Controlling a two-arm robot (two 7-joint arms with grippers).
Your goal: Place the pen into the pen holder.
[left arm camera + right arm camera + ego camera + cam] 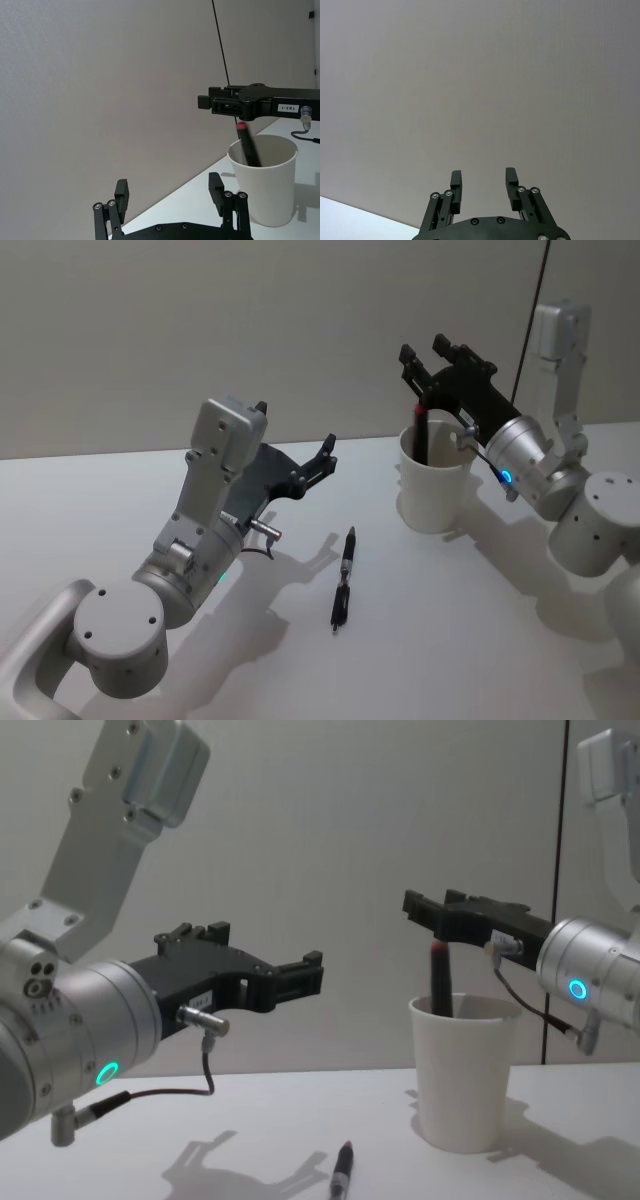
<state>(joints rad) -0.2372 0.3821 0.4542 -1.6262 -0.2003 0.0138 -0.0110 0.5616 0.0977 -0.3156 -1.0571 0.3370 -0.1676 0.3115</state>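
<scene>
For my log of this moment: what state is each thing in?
Cup: upright, one pen inside.
Pen in cup: standing, leaning, not gripped.
Loose pen: lying flat on the table.
Left gripper: open, empty, above the table.
Right gripper: open, empty, above the cup.

Silver arms, cyan ring lights

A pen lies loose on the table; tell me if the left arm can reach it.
Probably yes: the left gripper hangs open near the pen, nothing between them; the cup and right gripper stand well aside.
</scene>
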